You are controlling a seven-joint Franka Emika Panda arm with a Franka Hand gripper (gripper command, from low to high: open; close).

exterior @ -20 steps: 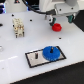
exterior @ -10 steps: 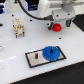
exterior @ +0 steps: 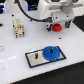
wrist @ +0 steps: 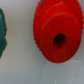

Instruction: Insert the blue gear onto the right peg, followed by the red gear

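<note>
Seemingly one blue gear (exterior: 50, 52) — one red gear (exterior: 58, 27)

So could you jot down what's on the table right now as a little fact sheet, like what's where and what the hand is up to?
blue gear: lying flat on the baseplate, at its end on the exterior view's right
baseplate: grey with black border, on the white table
red gear: on the table, apart from the baseplate, directly under the hand
hand: above the red gear; open
task stage: blue done, red not yet placed

One blue gear (exterior: 50, 53), one red gear (wrist: 57, 32), one baseplate (exterior: 34, 59).
</note>
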